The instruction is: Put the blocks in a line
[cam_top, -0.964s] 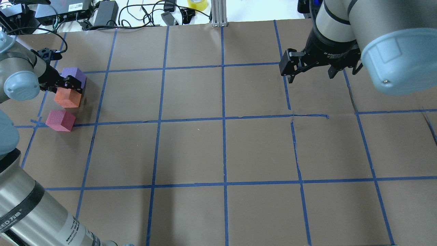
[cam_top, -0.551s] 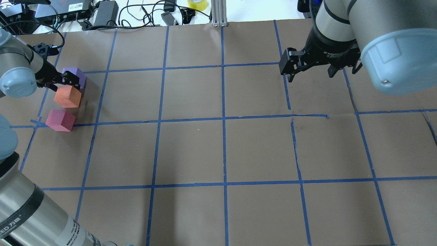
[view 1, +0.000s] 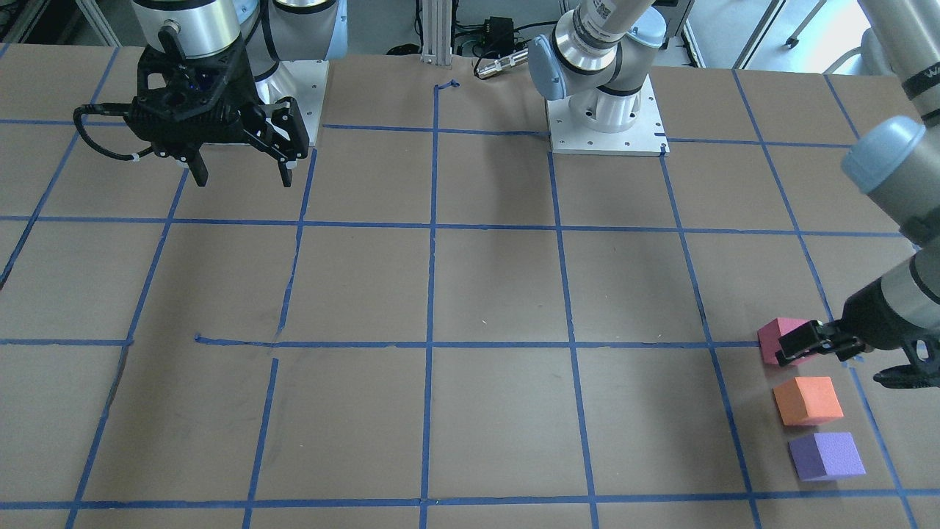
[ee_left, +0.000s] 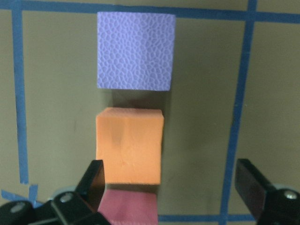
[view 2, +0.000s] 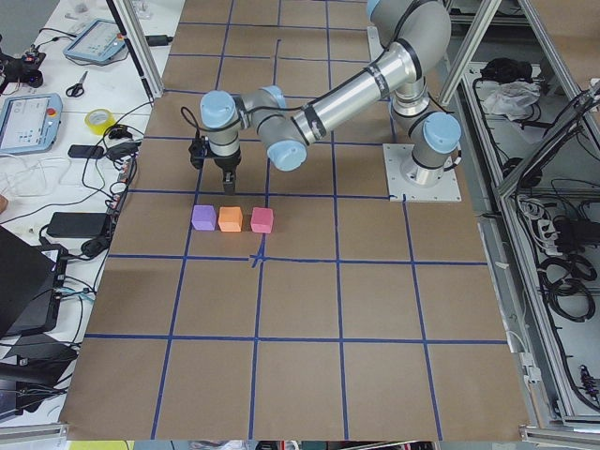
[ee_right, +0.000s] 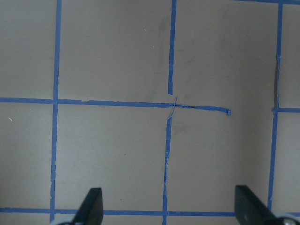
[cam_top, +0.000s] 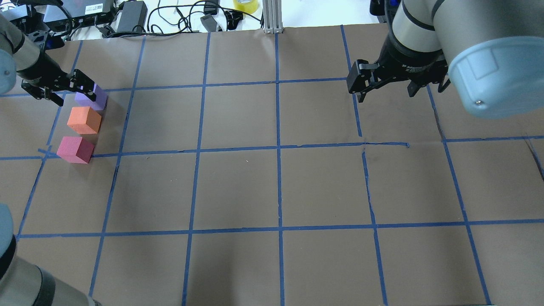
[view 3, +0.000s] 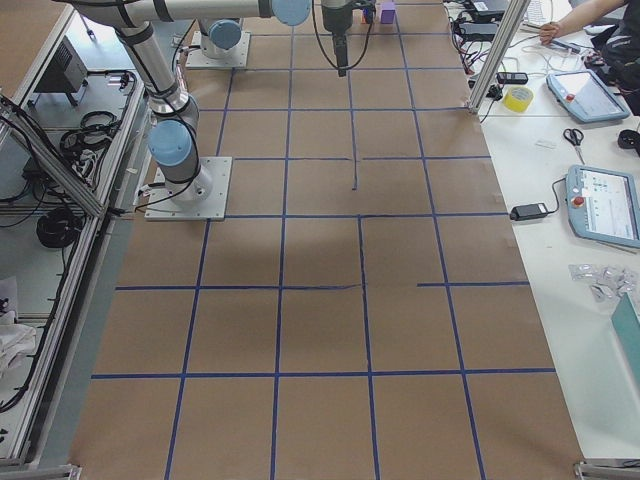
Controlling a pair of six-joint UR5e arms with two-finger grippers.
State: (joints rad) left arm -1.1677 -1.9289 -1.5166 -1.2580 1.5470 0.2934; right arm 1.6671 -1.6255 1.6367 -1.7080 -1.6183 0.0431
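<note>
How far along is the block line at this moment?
Done: the purple block, orange block and pinkish-red block sit close together in one straight row. In hand: nothing. The left gripper is open and empty, raised near the row, and the right gripper hangs open far from the blocks. Left: seemingly only pulling the left arm clear.

Even bright overhead light; soft faint shadows on paper; wrist views slightly soft, exteriors sharp.
</note>
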